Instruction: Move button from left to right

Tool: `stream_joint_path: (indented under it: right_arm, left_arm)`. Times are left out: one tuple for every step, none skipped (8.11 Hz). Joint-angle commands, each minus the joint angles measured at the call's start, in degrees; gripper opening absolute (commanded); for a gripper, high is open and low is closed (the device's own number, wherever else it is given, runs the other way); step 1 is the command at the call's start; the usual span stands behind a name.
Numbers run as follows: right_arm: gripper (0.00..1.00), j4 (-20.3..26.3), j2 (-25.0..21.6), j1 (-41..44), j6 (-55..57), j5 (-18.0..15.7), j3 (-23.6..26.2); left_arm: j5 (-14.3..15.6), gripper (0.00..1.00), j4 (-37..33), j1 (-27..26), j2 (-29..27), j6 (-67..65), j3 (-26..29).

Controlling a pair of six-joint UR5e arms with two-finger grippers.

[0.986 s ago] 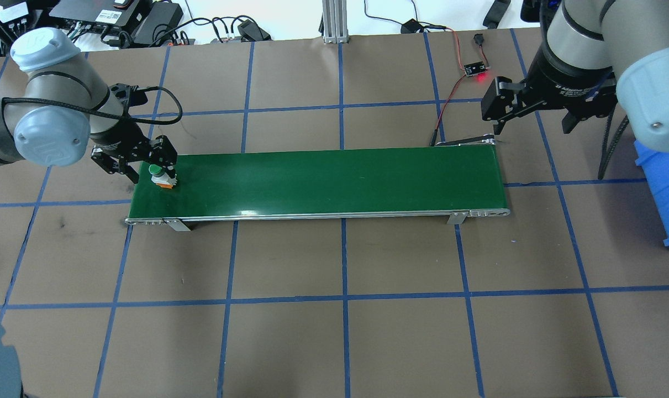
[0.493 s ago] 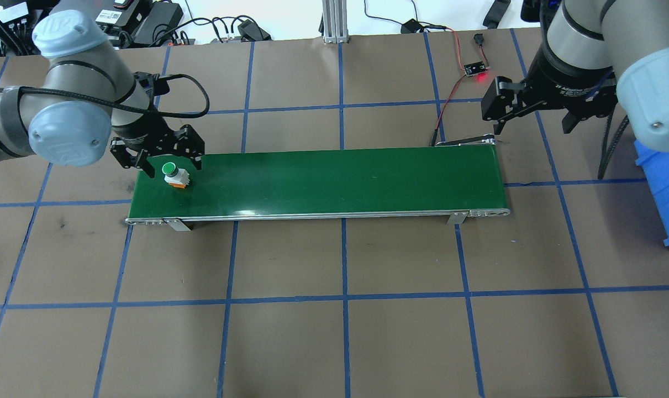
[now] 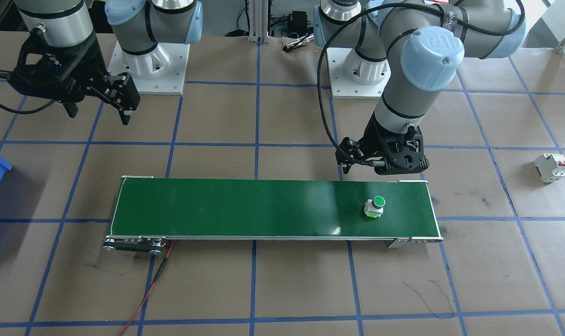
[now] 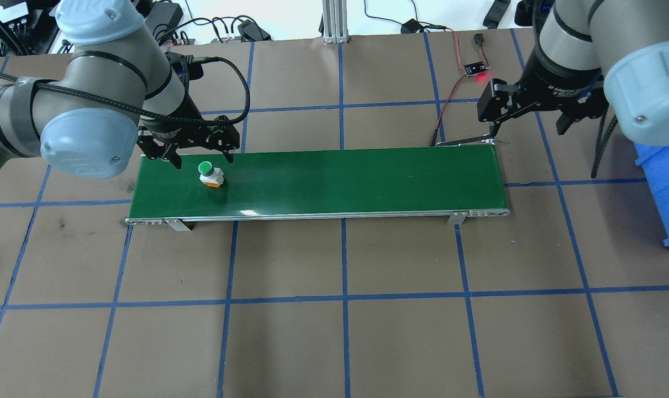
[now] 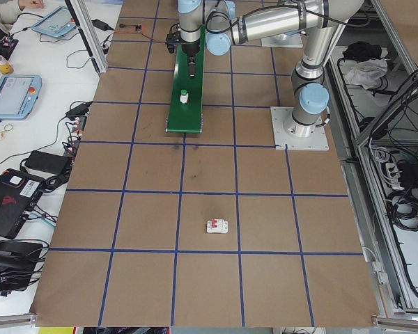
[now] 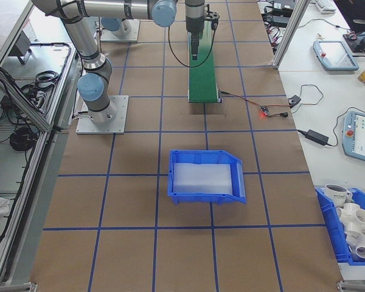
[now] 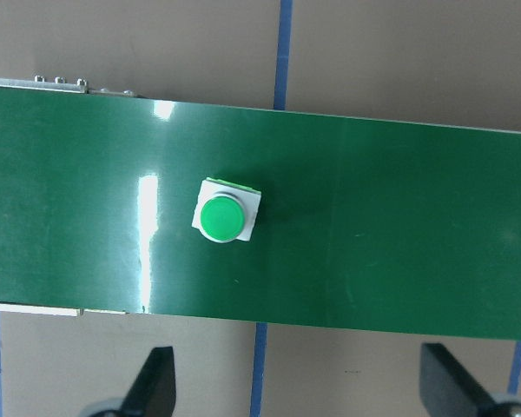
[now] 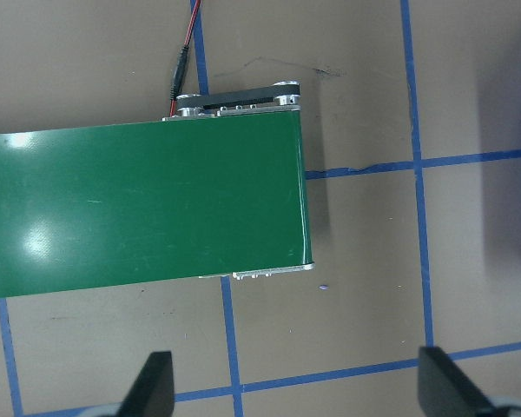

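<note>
The button [image 4: 210,176], likely light and rigid, suits a boxy-body grip; both arms' jaws gape empty, left at its 12 o'clock

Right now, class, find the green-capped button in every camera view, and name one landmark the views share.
Exterior front-facing: button on the belt's right part.
Overhead exterior: button on the belt's left part.
Exterior left: button, tiny, on the belt's near part.
Exterior right: cannot make it out.
Left wrist-mounted: button left of centre.
Right wrist-mounted: not in it.
Shared landmark: the green conveyor belt.
</note>
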Motion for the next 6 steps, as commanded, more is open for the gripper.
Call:
stream_joint_path:
  right_arm:
    - [1.0, -0.7, 3.1, 0.0, 0.1, 0.3, -0.2]
    - [1.0, -5.4, 6.4, 0.0, 0.1, 0.4, -0.1]
    - [1.0, -9.7, 10.5, 0.0, 0.1, 0.4, 0.2]
    - [1.0, -9.9, 12.5, 0.0, 0.1, 1.7, 0.5]
    - [1.0, -10.0, 13.0, 0.1, 0.0, 5.9, 0.6]
    - [1.0, -10.6, 14.0, 0.1, 0.0, 7.8, 0.6]
  left_arm:
    - [0.0, 1.0, -0.9, -0.5, 0.4, -0.1, 0.1]
    - [-0.6, 1.0, -0.9, -0.5, 0.2, -0.2, 0.0]
    - [-0.8, 1.0, -0.8, -0.5, 0.0, 0.0, 0.0]
    - [-0.8, 1.0, -0.8, -0.6, 0.5, 0.1, 0.1]
    - [-0.6, 1.0, -0.8, -0.7, 0.2, 0.4, 0.1]
    - [-0.6, 1.0, -0.3, -0.8, 0.3, 0.8, 0.1]
